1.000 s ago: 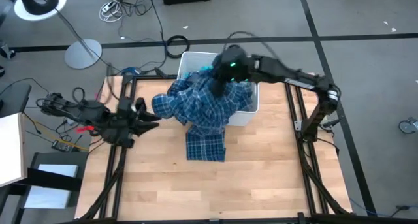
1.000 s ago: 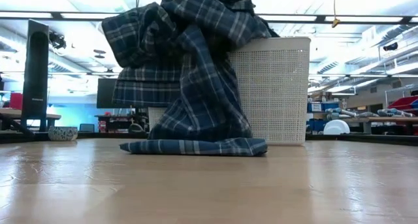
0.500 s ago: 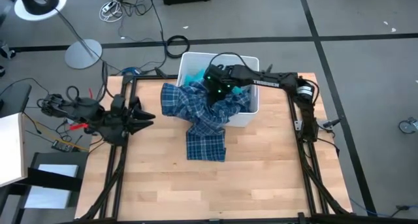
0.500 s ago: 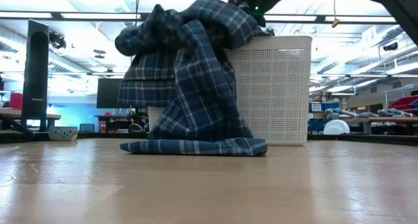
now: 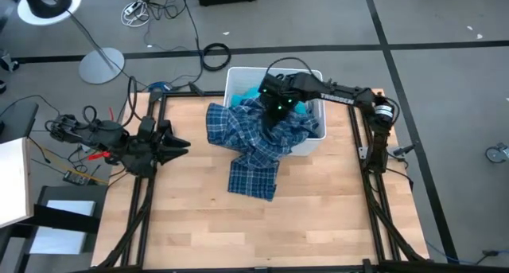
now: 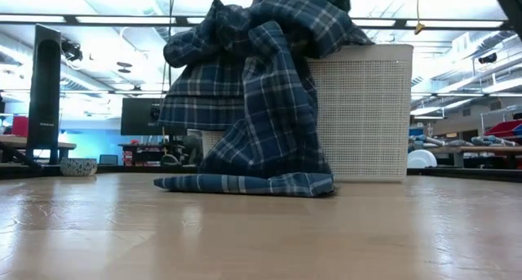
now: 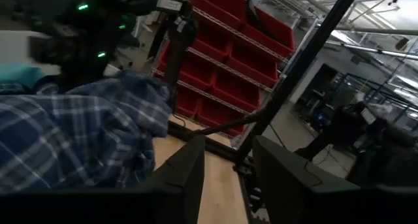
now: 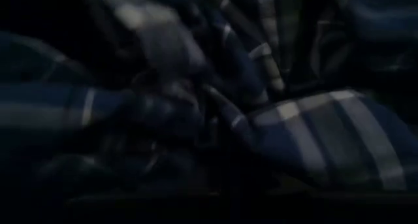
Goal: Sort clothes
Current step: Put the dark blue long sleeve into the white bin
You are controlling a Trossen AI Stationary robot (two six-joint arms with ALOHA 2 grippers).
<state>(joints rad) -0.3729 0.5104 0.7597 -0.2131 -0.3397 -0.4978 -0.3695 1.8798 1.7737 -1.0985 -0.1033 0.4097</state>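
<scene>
The right gripper (image 5: 276, 107) sits over the white rectangular perforated plastic bin (image 5: 314, 138) at the far middle of the wooden table (image 5: 318, 209), its fingers pinched together on the navy plaid cloth shirt (image 5: 258, 142). Its wrist view shows only dark plaid folds (image 8: 294, 132) pressed close. The shirt drapes over the bin's near-left rim, down the bin's front wall, and its lower end lies flat on the table (image 6: 245, 183). A turquoise soft piece (image 5: 253, 93) shows inside the bin, just beside the gripper. The left gripper (image 5: 176, 144) waits at the table's left edge, well apart from the shirt, its two dark fingers (image 7: 189, 168) spread apart and holding nothing.
</scene>
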